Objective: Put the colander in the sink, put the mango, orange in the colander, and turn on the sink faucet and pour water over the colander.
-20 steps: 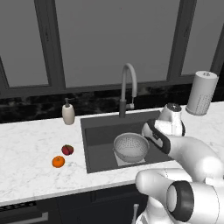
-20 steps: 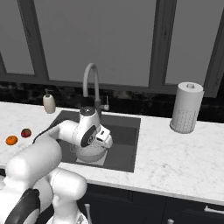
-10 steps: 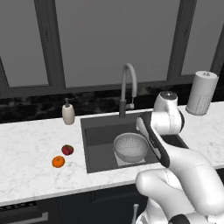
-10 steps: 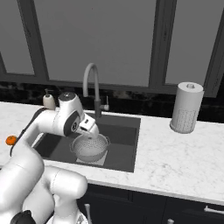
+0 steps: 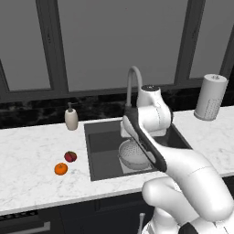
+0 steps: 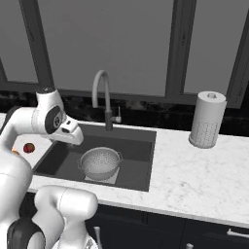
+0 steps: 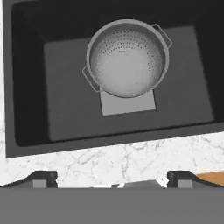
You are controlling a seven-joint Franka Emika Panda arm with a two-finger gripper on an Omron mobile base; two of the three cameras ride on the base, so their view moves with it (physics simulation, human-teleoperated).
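The colander (image 7: 127,58) is now left in the sink (image 7: 30,105), over its drain square. The pincer (image 7: 111,178) has been raised and swung left, empty, fingers apart. Mango (image 5: 70,156) and orange (image 5: 61,169) wait on the bench just left of the sink.

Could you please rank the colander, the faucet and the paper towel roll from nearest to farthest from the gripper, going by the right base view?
From the gripper, at the sink's left side:
1. The colander, just below and right of it, in the basin.
2. The faucet, behind the basin on its back edge.
3. The paper towel roll, far right on the counter.
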